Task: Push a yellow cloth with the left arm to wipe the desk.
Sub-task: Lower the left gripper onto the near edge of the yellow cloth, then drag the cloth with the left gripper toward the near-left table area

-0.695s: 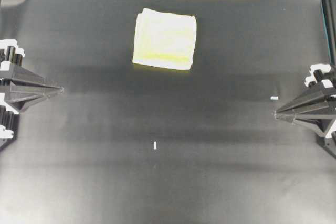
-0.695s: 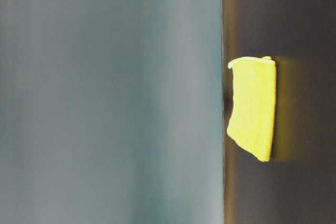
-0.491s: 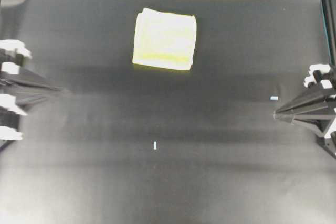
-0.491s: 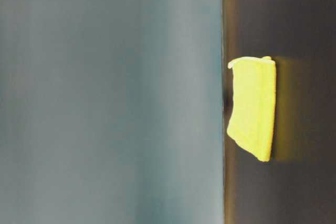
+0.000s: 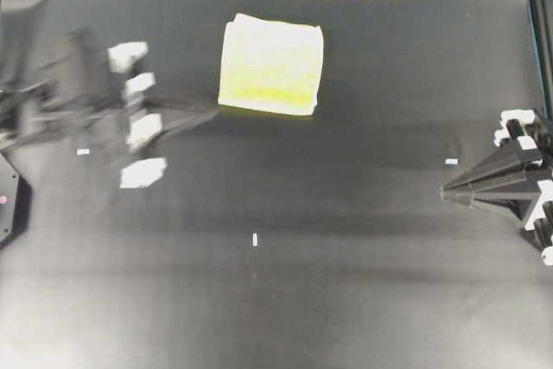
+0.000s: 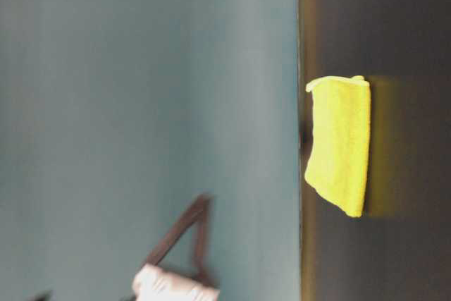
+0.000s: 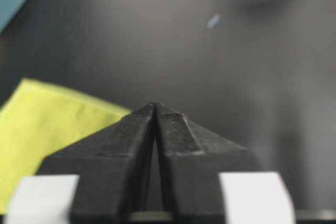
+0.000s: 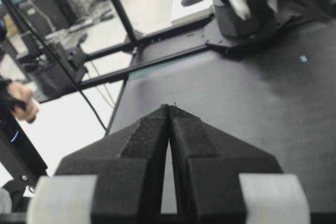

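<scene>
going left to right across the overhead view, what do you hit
left hand → yellow cloth → small white mark on the desk → right hand

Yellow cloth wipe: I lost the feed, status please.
Left gripper shut, empty, just short of the yellow cloth, no contact visible. Right gripper shut, parked at desk edge. Nothing between fingers and cloth.
</scene>
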`<state>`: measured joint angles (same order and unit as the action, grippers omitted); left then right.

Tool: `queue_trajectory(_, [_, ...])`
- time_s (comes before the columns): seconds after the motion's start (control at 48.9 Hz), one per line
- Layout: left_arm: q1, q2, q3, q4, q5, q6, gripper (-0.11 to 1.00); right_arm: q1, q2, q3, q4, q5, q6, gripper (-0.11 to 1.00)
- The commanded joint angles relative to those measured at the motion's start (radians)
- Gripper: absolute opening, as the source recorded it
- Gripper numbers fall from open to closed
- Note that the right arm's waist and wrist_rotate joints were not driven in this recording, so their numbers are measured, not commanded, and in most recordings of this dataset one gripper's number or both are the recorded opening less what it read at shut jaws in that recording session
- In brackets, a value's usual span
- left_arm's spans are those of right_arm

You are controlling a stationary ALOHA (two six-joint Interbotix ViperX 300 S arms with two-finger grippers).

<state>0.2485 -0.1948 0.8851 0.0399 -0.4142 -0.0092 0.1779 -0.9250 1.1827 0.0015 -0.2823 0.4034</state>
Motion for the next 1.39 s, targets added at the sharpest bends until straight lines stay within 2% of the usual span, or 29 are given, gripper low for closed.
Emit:
queue_trajectory(0.0, [0.028, 0.103, -0.097, 0.005, -0.006, -0.003, 0.13, 0.000, 0.008, -0.006, 0.002, -0.005, 0.000, 0.00])
queue_trajectory(0.204, [0.098, 0.262, -0.235, 0.005, 0.086, -0.003, 0.71, 0.000, 0.009, -0.002, 0.002, -0.003, 0.000, 0.00])
queue_trajectory(0.266, [0.115, 0.299, -0.272, 0.005, 0.124, -0.003, 0.84, 0.000, 0.009, 0.002, 0.002, -0.002, 0.002, 0.00])
queue_trajectory(0.307, [0.126, 0.322, -0.291, 0.005, 0.146, -0.003, 0.89, 0.000, 0.009, 0.003, 0.002, -0.003, 0.002, 0.00])
queue_trajectory(0.654, [0.213, 0.502, -0.393, 0.005, 0.218, -0.028, 0.87, 0.000, 0.009, 0.018, 0.002, -0.003, 0.002, 0.00])
queue_trajectory(0.981, [0.255, 0.572, -0.434, 0.005, 0.221, -0.028, 0.87, 0.000, 0.009, 0.021, 0.002, -0.003, 0.000, 0.00])
queue_trajectory(1.37, [0.249, 0.572, -0.362, 0.005, 0.222, -0.028, 0.87, 0.000, 0.009, 0.023, 0.002, -0.002, 0.000, 0.00])
